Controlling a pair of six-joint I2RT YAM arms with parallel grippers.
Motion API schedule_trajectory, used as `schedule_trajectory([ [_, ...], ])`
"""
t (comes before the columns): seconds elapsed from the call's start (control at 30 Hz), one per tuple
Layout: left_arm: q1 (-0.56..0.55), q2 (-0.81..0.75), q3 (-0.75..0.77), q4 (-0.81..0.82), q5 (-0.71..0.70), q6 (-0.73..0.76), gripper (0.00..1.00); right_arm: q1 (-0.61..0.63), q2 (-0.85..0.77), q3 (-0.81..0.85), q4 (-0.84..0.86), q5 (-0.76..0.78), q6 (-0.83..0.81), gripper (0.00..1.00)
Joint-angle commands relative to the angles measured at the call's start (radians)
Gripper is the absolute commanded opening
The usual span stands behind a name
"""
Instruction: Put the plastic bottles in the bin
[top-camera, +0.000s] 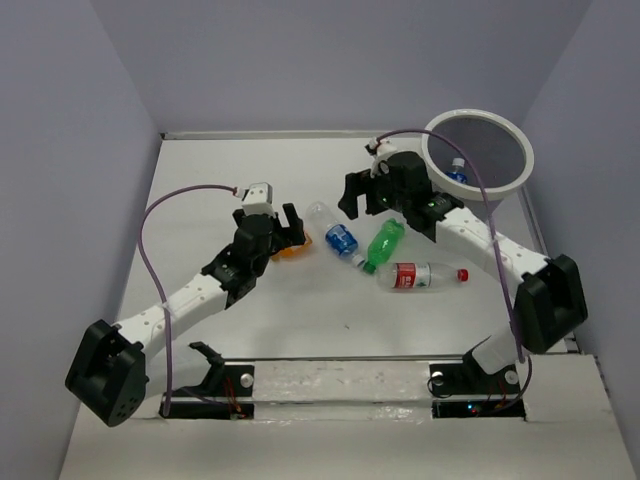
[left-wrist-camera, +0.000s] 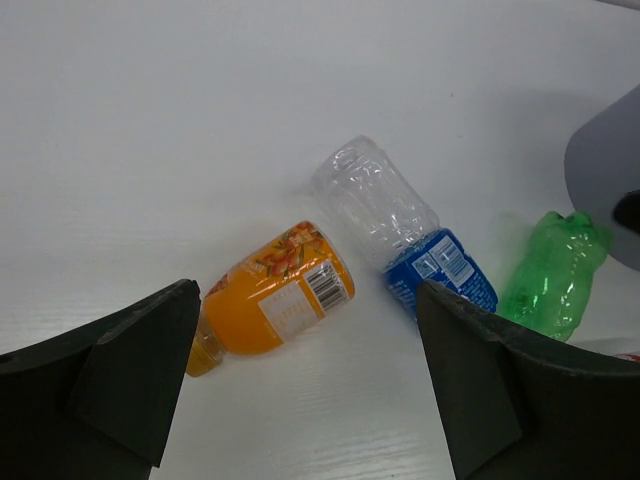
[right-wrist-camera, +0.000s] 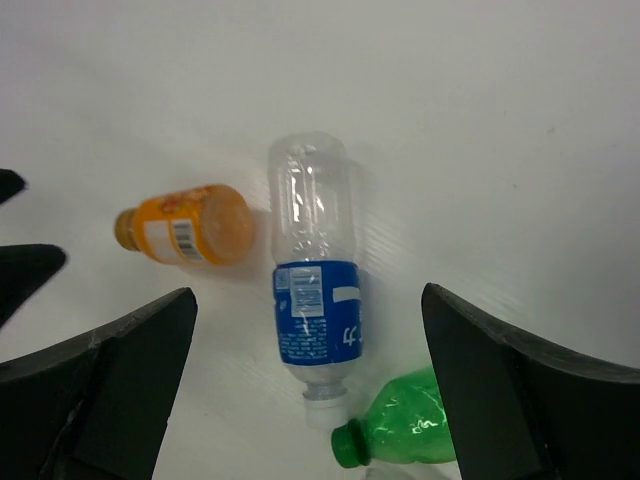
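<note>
The orange bottle, beside the clear bottle, is judged light and slick, best taken mid-body. Left gripper and right gripper are seen spread wide.

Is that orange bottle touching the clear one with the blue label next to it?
Apart. The left wrist view shows a strip of bare table between the orange bottle and the clear blue-labelled bottle.
</note>
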Motion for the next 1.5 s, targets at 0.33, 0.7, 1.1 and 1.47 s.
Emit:
schedule_trajectory([
  [0.33, -0.002, -0.014, -0.002, -0.122, -0.081, -0.051, 0.99, 0.113, 0.387, 0.194, -0.114, 0.073, -0.075, 1.0],
  [0.7, 0.0, 0.027, 0.004, -0.128, -0.126, -0.042, 0.99, 0.122, 0.511, 0.252, -0.12, 0.282, -0.076, 0.93],
  [1.1, -0.019, 0.067, -0.021, -0.039, -0.005, 0.053, 0.99, 0.122, 0.378, 0.287, -0.045, 0.277, 0.008, 0.5],
  [1.47, -0.109, 0.176, 0.041, 0.021, -0.187, 0.236, 0.99, 0.087, 0.053, 0.447, -0.025, 0.493, -0.108, 0.49],
])
